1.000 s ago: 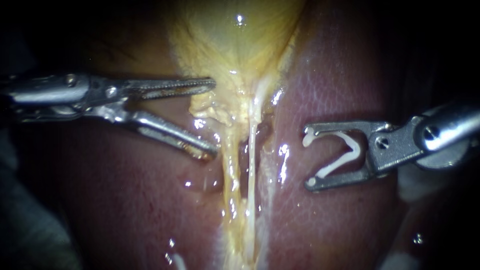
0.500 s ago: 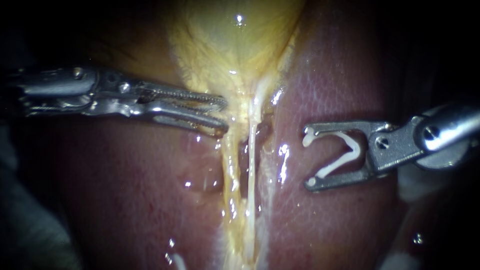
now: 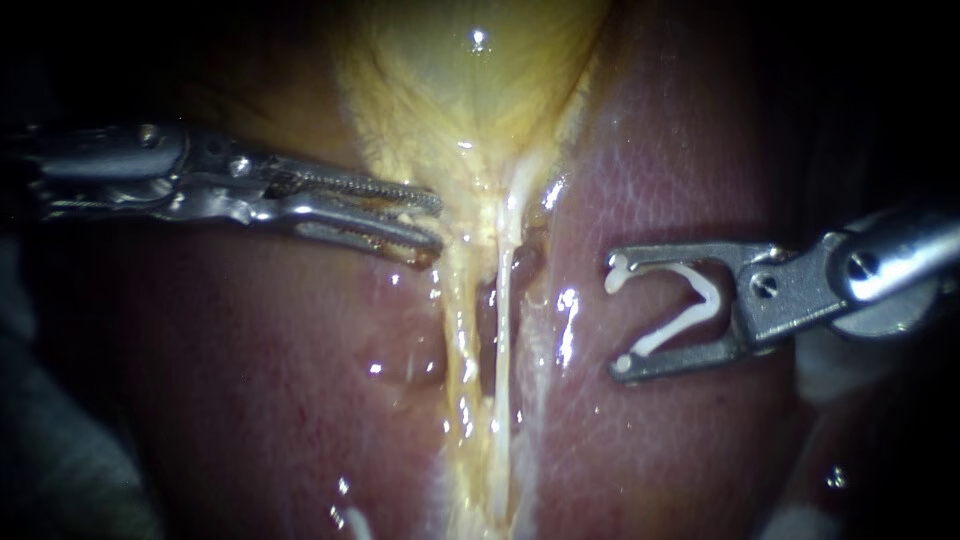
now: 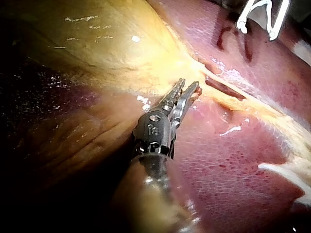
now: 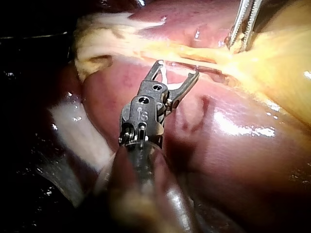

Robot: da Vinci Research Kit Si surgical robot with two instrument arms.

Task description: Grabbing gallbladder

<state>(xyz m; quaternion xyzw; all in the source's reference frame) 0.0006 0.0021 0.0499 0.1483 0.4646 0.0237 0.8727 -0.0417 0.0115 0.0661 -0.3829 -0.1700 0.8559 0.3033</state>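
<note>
Dark surround; wet red liver (image 3: 250, 400) across the whole field. Far and central, the yellow gallbladder (image 3: 470, 90), tapering nearward into pale strands (image 3: 500, 330), long axis far-to-near. In from the left, roughly square to that axis, the left instrument (image 3: 432, 222): hand drawn almost together on the ragged left edge of the narrow end, yellow tissue pinched between, so clamped on the gallbladder by the look of the endoscope and left wrist views. Well apart on the right, over liver, the right instrument (image 3: 618, 313): hand spread wide, holding an open white clip (image 3: 690, 300). Bulk of the gallbladder far and right of the left hand. Thin bite; likely calls for a gentle pull.
</note>
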